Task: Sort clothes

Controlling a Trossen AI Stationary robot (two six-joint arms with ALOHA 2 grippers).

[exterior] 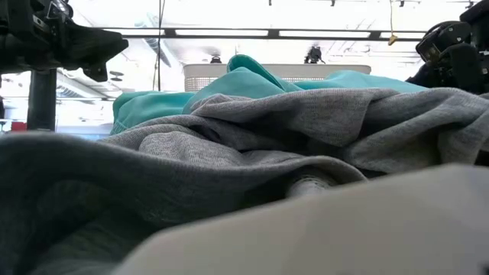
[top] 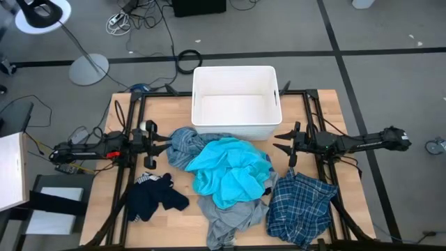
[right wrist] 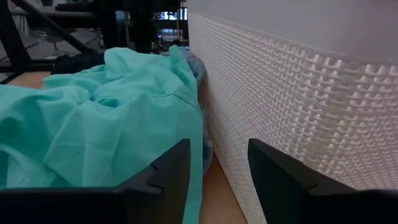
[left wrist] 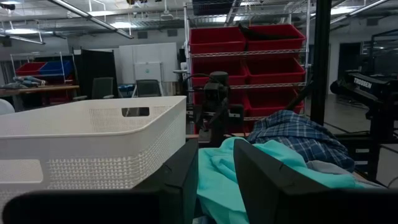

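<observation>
A bright turquoise garment (top: 226,167) lies on top of a pile in the table's middle, over a grey garment (top: 230,216) and a light plaid shirt (top: 187,145). A dark plaid shirt (top: 301,206) lies at the near right, a dark navy garment (top: 155,196) at the near left. My left gripper (top: 166,146) is open, left of the pile; the left wrist view shows its gripper (left wrist: 214,180). My right gripper (top: 279,143) is open, right of the pile beside the bin; the right wrist view shows its gripper (right wrist: 219,171). Neither touches cloth.
A white rectangular plastic bin (top: 235,73) stands at the table's far middle, just behind the pile. The grey garment (exterior: 252,153) fills the low view up close. Bare wood (top: 111,174) shows at the table's left and far right.
</observation>
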